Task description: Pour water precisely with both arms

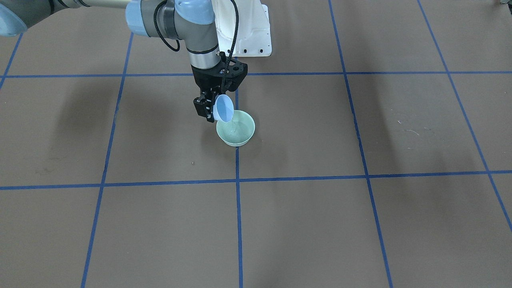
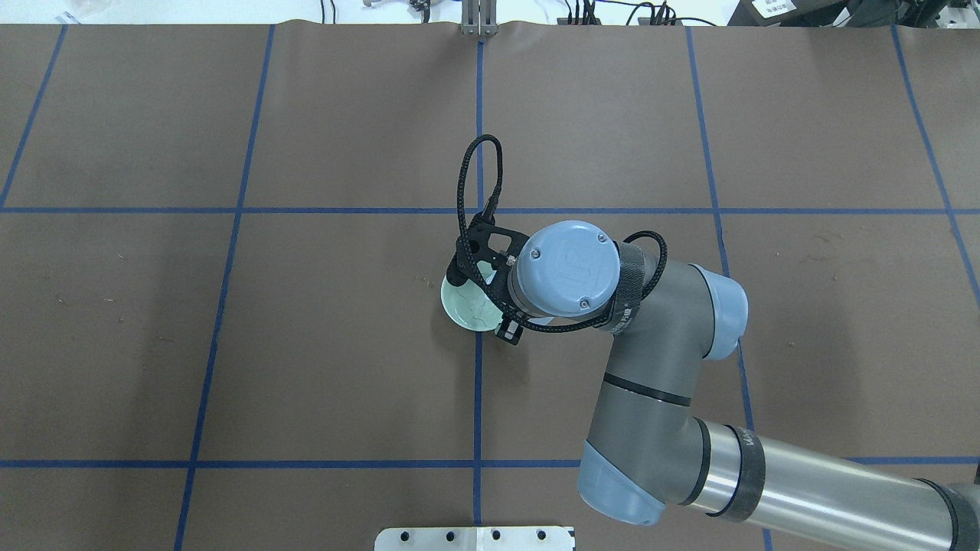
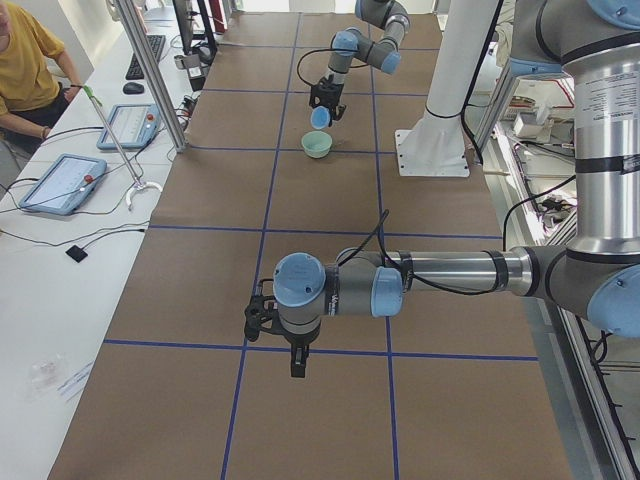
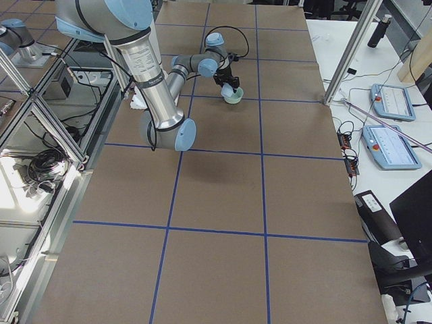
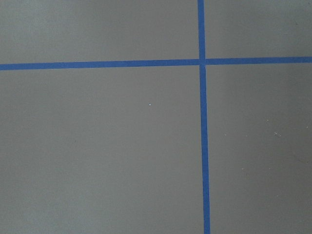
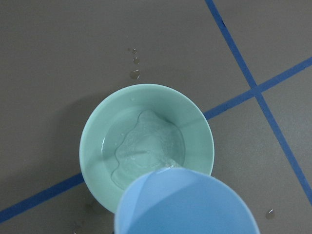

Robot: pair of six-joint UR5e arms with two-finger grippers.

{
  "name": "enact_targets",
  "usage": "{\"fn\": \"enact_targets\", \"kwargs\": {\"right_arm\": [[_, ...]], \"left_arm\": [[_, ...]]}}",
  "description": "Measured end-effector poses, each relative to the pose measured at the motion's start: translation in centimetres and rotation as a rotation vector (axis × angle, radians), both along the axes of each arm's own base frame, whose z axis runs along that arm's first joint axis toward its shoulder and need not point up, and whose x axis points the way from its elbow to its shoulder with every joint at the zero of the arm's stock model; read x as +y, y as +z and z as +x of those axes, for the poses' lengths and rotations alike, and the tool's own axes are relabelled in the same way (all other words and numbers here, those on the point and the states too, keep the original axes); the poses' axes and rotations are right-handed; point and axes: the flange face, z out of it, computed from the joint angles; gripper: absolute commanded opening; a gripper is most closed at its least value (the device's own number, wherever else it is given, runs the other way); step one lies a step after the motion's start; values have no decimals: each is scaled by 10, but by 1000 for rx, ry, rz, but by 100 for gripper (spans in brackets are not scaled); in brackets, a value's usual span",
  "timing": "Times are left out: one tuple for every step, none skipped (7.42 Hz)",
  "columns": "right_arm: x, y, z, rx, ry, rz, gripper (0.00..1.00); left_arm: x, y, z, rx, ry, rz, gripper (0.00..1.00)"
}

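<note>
My right gripper (image 1: 214, 110) is shut on a pale blue cup (image 1: 223, 108) and holds it tilted on its side over the near rim of a mint-green bowl (image 1: 240, 130). In the right wrist view the cup (image 6: 187, 204) fills the bottom edge. A shallow puddle of clear water (image 6: 146, 151) ripples in the bowl (image 6: 95, 141) under its lip. From overhead the wrist hides the cup and part of the bowl (image 2: 463, 310). My left gripper (image 3: 290, 350) hangs low over bare table far from the bowl; I cannot tell whether it is open or shut.
Several water drops (image 6: 134, 74) lie on the brown table beside the bowl. Blue tape lines (image 5: 202, 146) grid the table. The white pedestal (image 1: 248, 36) stands behind the bowl. An operator (image 3: 25, 60) and tablets (image 3: 60, 183) are at the side bench.
</note>
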Motion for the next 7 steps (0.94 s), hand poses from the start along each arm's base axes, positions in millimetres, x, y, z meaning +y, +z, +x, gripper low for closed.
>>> {"fn": "enact_targets", "kwargs": {"right_arm": [[-1, -3, 1, -27, 5, 7, 0], [-2, -6, 3, -58, 9, 12, 0], [-4, -9, 6, -95, 11, 13, 0], [-7, -11, 11, -139, 21, -1, 0], [-10, -11, 16, -190, 48, -34, 0], [-13, -9, 22, -246, 88, -70, 0], [-21, -5, 32, -293, 131, -98, 0]], "left_arm": [[0, 0, 0, 0, 0, 0, 100], [0, 0, 0, 0, 0, 0, 100], [0, 0, 0, 0, 0, 1, 100], [0, 0, 0, 1, 0, 1, 100], [0, 0, 0, 1, -1, 0, 100], [0, 0, 0, 3, -1, 0, 100], [0, -1, 0, 5, -1, 1, 100]]}}
